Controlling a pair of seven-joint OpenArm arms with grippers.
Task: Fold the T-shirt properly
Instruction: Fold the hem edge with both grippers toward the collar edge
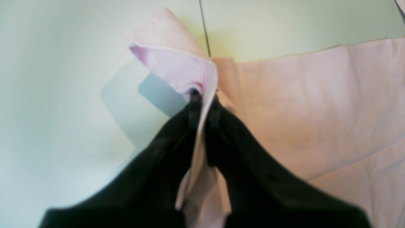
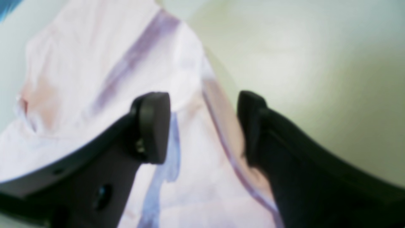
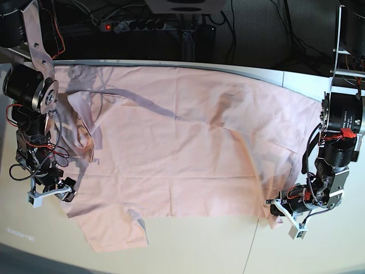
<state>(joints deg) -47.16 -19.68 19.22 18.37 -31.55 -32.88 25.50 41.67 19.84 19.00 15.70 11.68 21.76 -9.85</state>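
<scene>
Clearly soft, light, limp T-shirt (image 3: 188, 142): best taken by hems; left gripper (image 1: 204, 109) pinching its edge, right gripper (image 2: 204, 126) spread.

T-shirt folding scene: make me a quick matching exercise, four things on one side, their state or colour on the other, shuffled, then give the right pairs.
Things:
1. left gripper
2. right gripper
3. T-shirt
4. table

States or colours:
A. pale pink, spread out flat
B. fingers apart, cloth below them
C. pale, bare near the front edge
D. fingers pinched on a fold of cloth

Pairs: 1-D, 2-B, 3-A, 4-C
</scene>
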